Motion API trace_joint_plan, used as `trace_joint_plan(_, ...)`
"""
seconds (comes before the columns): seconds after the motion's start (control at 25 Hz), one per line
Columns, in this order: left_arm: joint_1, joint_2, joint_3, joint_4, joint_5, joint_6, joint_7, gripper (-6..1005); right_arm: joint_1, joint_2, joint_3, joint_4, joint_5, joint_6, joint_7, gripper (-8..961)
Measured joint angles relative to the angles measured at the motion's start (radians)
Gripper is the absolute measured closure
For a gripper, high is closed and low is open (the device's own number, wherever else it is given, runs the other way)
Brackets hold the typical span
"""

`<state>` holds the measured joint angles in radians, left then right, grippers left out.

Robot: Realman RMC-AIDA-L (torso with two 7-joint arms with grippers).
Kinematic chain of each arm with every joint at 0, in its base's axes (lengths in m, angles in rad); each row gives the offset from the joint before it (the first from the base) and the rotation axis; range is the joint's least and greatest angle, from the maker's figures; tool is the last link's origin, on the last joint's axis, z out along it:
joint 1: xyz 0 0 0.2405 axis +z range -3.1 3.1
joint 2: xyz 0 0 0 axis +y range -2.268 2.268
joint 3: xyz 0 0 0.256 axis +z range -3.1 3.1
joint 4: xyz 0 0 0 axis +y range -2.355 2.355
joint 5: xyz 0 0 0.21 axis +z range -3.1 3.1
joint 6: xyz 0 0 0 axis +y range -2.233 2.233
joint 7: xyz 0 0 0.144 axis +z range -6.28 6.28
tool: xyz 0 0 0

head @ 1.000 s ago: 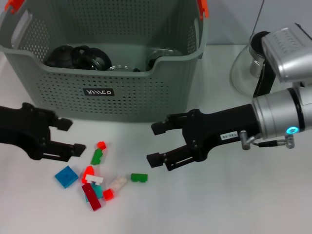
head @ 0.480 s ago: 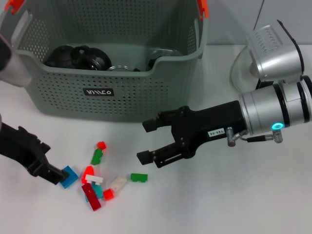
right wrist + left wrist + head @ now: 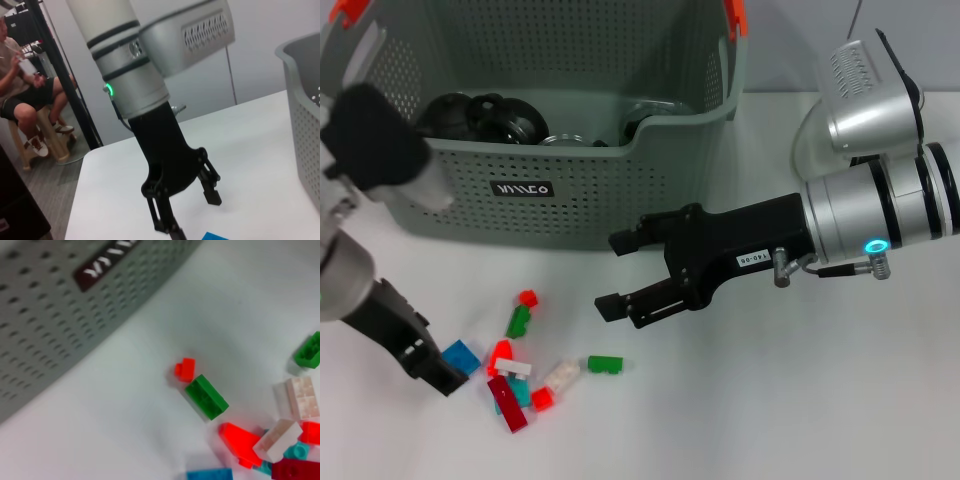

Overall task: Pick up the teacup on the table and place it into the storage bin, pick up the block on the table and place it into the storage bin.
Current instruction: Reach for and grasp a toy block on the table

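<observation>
The blue block [image 3: 461,356] lies on the counter [image 3: 770,400] in front of the storage bin [image 3: 550,200], at the edge of the loose bricks [image 3: 525,375]. It looks light, rigid and slick, best pinched across its flat sides. The left hand [image 3: 442,378], released, straddles it, having dropped lower than half a second ago. The right hand [image 3: 625,275], also released, hovers before the bin, slightly nearer it than before.

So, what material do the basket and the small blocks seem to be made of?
The basket looks like matte grey-green molded plastic, judging by its even rows of holes. The blocks look like glossy hard plastic, with studs and bright solid colors.
</observation>
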<state>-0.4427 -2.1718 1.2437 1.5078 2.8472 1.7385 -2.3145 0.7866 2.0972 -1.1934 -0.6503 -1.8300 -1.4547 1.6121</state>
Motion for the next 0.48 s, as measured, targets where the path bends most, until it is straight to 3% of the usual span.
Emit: trace_joint_plan(0.48,-0.038,0.001,0.104,-0.122,0.008,-0.095,-0.097,121,-0.005,-0.006,0.000,0.002,0.000,0.005,0.006,13)
